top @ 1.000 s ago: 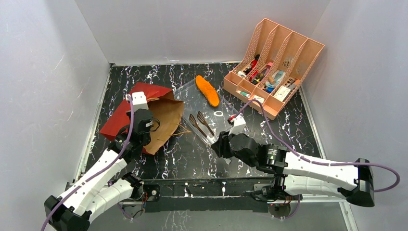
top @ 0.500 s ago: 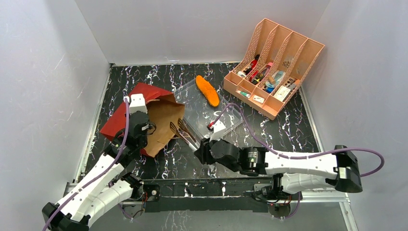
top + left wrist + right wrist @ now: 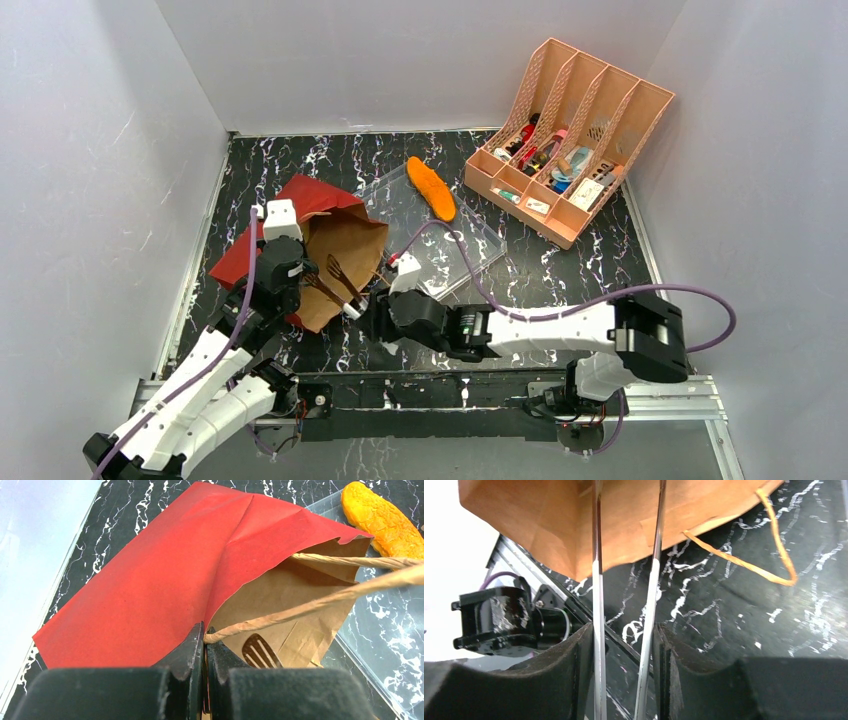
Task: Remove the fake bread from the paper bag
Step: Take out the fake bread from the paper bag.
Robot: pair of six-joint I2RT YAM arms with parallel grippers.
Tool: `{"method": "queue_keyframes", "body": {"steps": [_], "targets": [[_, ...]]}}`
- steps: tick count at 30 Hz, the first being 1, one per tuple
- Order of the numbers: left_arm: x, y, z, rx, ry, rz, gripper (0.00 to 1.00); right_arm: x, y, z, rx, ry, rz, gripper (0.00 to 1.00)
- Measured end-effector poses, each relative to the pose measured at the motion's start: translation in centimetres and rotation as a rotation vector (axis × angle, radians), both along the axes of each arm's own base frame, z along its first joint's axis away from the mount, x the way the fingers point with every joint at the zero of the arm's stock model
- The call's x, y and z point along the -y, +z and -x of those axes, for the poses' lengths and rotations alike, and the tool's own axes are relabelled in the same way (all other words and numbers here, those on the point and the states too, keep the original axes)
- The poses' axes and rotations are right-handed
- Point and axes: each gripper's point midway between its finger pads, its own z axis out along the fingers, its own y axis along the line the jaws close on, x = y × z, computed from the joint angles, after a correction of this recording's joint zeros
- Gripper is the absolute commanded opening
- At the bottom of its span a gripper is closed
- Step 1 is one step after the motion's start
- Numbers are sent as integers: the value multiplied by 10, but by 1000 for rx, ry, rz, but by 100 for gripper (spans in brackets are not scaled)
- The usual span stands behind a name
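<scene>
Top: paper bag (image 3: 335,235) lies near table's left edge; one fake bread (image 3: 431,189) lies outside it, toward the far edge.
Left wrist: my left tool (image 3: 205,639) clamps the bag handle (image 3: 325,600).
Right wrist: my right tool (image 3: 624,645) grips tongs (image 3: 596,580) at the bag mouth. Next: reach inside, pinch a piece.

The top camera looks down over the whole worktop (image 3: 330,165); both wrist cameras sit close, facing the mouth of the paper bag (image 3: 150,580).

The paper bag (image 3: 300,215) lies centre left on the counter (image 3: 580,285), the tray (image 3: 475,250) just right of it, a bread loaf (image 3: 431,188) on the tray's upper end, an organizer (image 3: 570,130) upper right.
</scene>
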Motion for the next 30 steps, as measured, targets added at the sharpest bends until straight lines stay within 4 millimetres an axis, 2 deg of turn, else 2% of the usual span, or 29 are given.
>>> {"method": "queue_keyframes", "body": {"steps": [5, 11, 21, 30], "targets": [[0, -1, 2, -6, -5, 6, 0, -24, -4, 0, -53, -10, -70, 45], [2, 3, 3, -2, -17, 15, 0, -42, -10, -1, -147, -24, -159, 45], [3, 5, 6, -1, -34, 25, 0, -59, -16, -34, -286, -86, -313, 45], [5, 4, 6, -3, -44, 30, 0, -75, -28, -43, -380, -83, -362, 45]]}}
